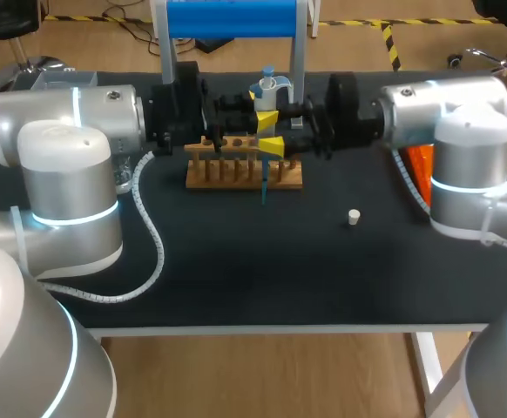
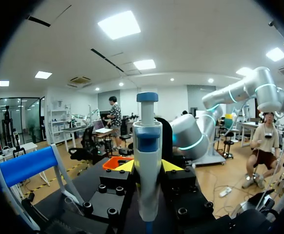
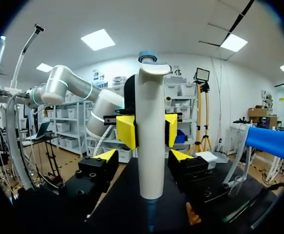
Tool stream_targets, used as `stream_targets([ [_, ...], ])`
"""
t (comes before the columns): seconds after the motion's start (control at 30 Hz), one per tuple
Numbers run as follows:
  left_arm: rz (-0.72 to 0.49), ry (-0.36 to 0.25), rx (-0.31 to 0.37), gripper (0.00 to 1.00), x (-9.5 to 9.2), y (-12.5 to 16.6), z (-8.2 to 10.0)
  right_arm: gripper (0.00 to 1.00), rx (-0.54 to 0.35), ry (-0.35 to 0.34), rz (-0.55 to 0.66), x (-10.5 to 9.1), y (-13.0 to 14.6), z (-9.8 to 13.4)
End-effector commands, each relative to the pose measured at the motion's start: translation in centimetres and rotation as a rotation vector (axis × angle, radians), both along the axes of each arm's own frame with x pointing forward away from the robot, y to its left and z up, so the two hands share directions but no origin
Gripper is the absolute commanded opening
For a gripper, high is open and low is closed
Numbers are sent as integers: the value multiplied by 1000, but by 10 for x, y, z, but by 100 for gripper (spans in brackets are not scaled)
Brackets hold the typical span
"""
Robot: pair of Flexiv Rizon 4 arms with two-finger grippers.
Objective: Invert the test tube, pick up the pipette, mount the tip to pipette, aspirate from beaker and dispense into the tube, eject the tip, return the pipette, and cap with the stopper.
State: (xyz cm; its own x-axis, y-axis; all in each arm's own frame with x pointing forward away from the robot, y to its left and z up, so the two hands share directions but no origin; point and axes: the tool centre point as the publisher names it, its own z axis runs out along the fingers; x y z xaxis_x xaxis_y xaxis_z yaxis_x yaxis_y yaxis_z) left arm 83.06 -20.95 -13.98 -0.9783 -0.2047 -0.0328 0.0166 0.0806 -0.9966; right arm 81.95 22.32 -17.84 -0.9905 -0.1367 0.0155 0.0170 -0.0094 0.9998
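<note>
One pipette (image 2: 148, 161), left jaws clamping, right jaws parted

Head view high behind, looking down on table (image 1: 280, 261); wrist views close, facing each other, share pipette (image 2: 147, 165)

Black table (image 1: 236, 279) with wooden rack (image 1: 236, 177) (stopper (image 1: 354, 217) well apart)

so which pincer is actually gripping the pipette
The left pincer: its yellow tips clamp the pipette from both sides, while the right pincer's tips stand clear of it.
</note>
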Motion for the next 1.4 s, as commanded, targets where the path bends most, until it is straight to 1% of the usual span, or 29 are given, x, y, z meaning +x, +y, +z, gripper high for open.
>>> stream_targets([
  [0.03,3,-1,-1,0,0,-1,-1,61,9,5,-6,0,3,-2],
  [0.07,3,-1,-1,0,0,-1,-1,60,10,5,-6,0,3,-2],
  [0.13,3,-1,-1,0,0,-1,-1,53,13,6,-7,0,4,-2],
  [0.2,3,-1,-1,0,0,-1,-1,52,15,6,-8,0,5,-2],
  [0.33,3,-1,-1,0,0,-1,-1,43,21,7,-11,0,5,-1],
  [0.43,3,-1,-1,0,0,-1,-1,0,25,8,-12,0,5,-1],
  [0.73,3,-1,-1,0,0,-1,-1,0,30,3,-7,0,2,1],
  [0.77,3,-1,-1,66,0,-1,-1,0,31,2,-6,0,1,2],
  [0.8,3,-1,-1,100,0,-1,-1,0,33,3,-3,1,-1,3],
  [0.93,3,-1,-1,100,0,-1,-1,0,40,0,1,4,-13,9],
  [1.03,3,-1,-1,100,0,-1,-1,0,51,4,16,8,-27,13],
  [1.13,3,-1,-1,100,0,-1,-1,0,55,-13,46,13,-43,17],
  [1.23,3,-1,-1,100,0,-1,-1,0,60,-22,75,20,-66,19],
  [1.27,3,-1,-1,100,0,-1,-1,0,52,-40,71,24,-77,21],
  [1.33,3,-1,-1,100,0,-1,-1,0,61,-42,98,27,-91,22],
  [1.37,3,-1,-1,100,0,-1,-1,0,48,-68,93,29,-103,23],
  [1.4,3,-1,-1,100,0,-1,-1,0,49,-66,95,31,-112,22],
])
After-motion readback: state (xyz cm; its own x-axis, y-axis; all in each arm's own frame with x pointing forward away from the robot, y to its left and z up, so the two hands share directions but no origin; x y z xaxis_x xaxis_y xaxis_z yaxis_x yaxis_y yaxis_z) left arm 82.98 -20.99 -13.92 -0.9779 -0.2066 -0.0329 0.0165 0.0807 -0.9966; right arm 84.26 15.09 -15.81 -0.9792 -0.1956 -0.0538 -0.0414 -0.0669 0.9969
